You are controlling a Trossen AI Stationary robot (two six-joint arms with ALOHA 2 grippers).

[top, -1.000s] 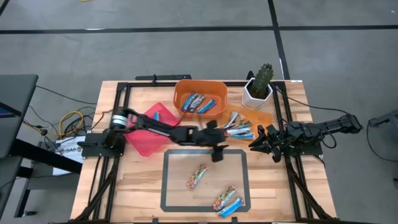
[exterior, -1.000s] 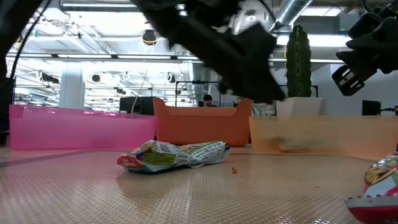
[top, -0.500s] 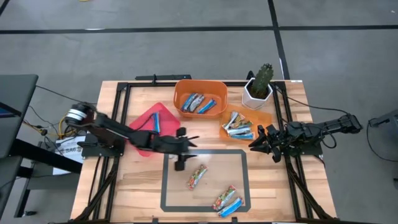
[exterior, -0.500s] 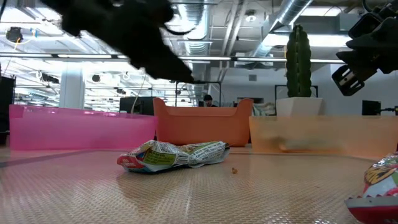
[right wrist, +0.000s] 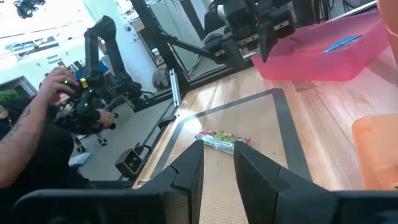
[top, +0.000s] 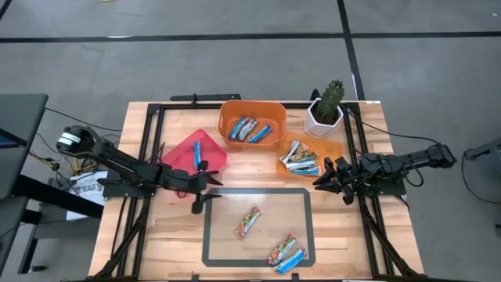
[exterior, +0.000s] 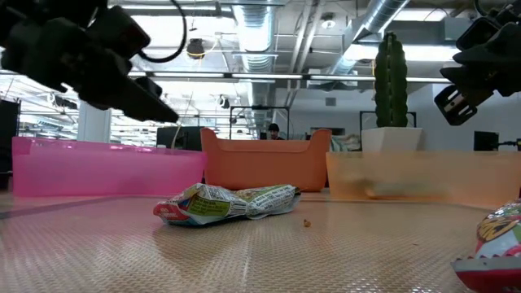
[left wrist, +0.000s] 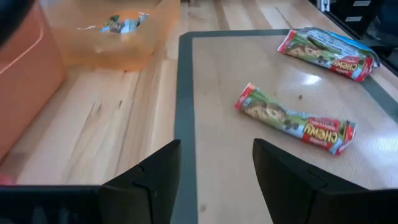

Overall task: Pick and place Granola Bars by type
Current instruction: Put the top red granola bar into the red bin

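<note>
Wooden table (top: 180, 227): a grey-bordered mat (top: 210, 235) was laid on it.
Bins: blue bars were seen in the pink bin (top: 178, 153) and orange bin (top: 227, 117); silvery ones in the pale orange tray (top: 333, 149).
Progress: judged mostly sorted.
Granola Bars (top: 249, 222): three shiny wrappers were left on the mat.
Left gripper (top: 200, 197): positioned by the mat's corner, fingers apart, empty.
Right gripper (top: 323, 181): parked beside the tray, fingers slightly parted, empty.

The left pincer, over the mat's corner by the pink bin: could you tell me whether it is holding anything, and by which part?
Nothing is held. The left pincer stands open and empty above the mat's edge, with the nearest granola bar lying apart on the mat.
</note>
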